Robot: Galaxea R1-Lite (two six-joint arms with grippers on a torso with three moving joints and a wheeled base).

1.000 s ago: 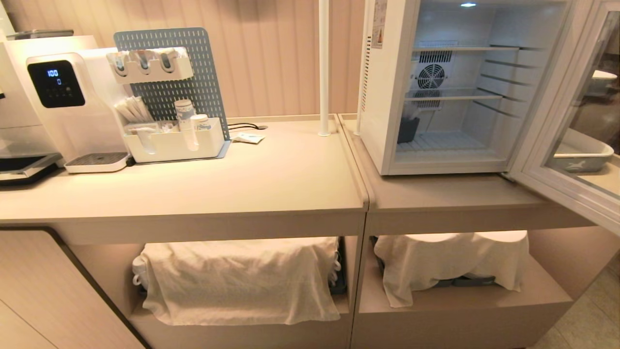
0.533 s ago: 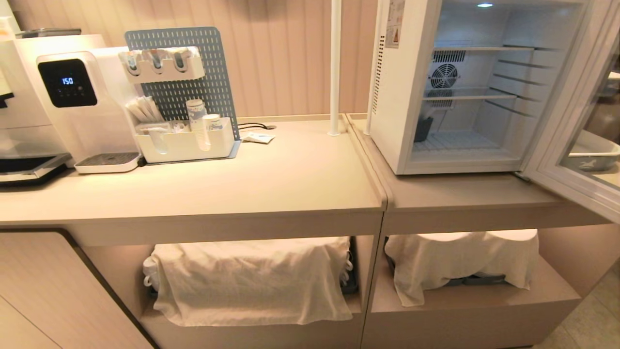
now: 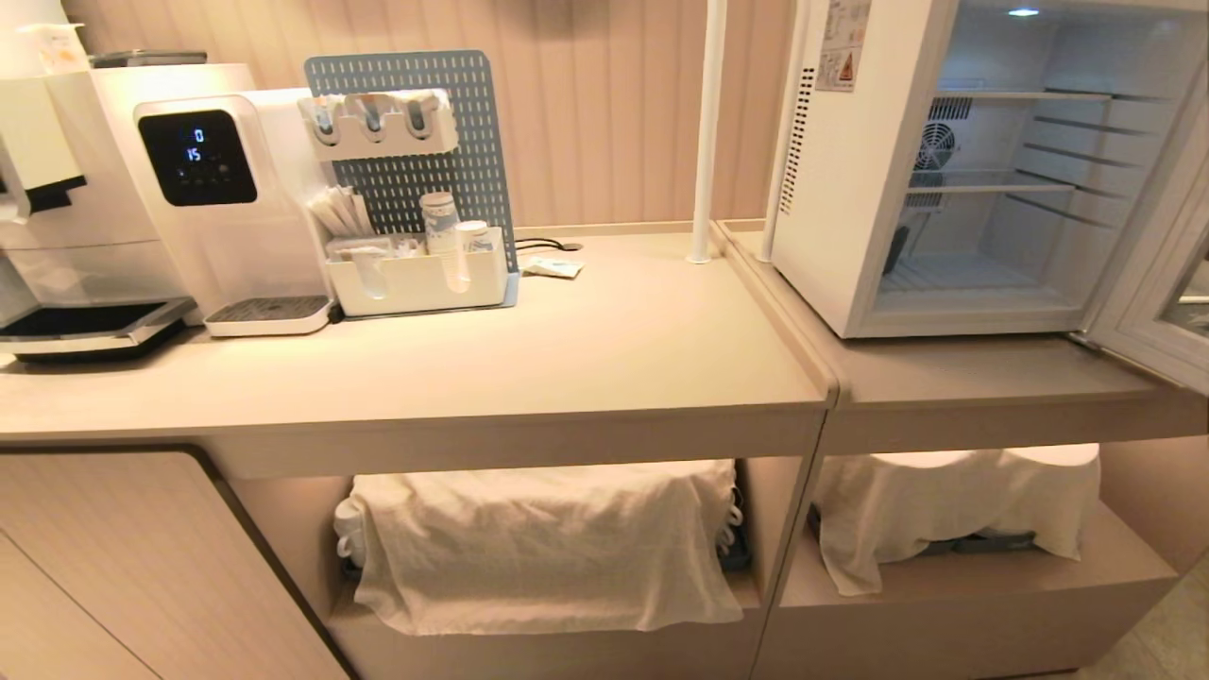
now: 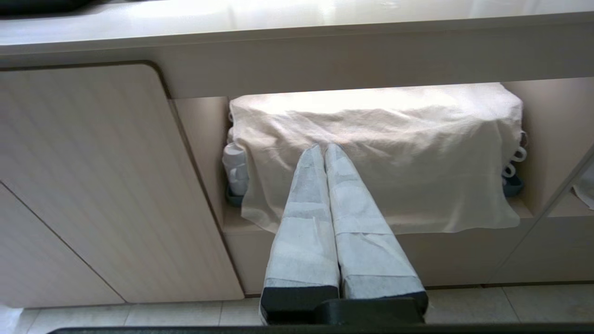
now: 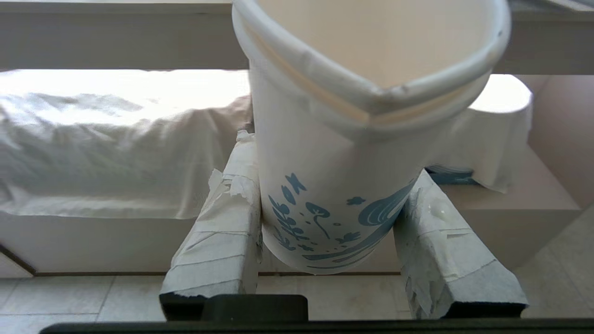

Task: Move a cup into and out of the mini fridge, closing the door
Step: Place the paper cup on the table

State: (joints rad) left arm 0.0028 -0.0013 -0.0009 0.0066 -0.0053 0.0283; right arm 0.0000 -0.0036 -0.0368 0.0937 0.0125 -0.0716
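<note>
**Cup in hand, fridge open**

My right gripper (image 5: 325, 222) is clamped on the small white paper cup with the blue printed pattern (image 5: 343, 153), its taped fingers (image 5: 218, 232) pressing the lower wall from both sides; the rim is dented to a point, so I judge I should squeeze no harder. My left gripper (image 4: 325, 153) is closed on nothing, hanging low in front of the cloth-covered shelf (image 4: 376, 153) under the counter. Neither arm shows in the head view.

The white boxy mini fridge (image 3: 850, 189) stands at the far right of the beige counter (image 3: 567, 359), its pale-framed glass door (image 3: 1157, 321) swung wide. To do this well, I should keep the cup upright and carry it left along the counter, away from the fridge.

Inside the fridge I see bare wire shelves and a dark object low at the back-left; what it is I cannot tell. The white organiser tray (image 3: 420, 279) by the water dispenser (image 3: 217, 189) holds a stack of like cups (image 3: 439, 222) and sachets.
</note>
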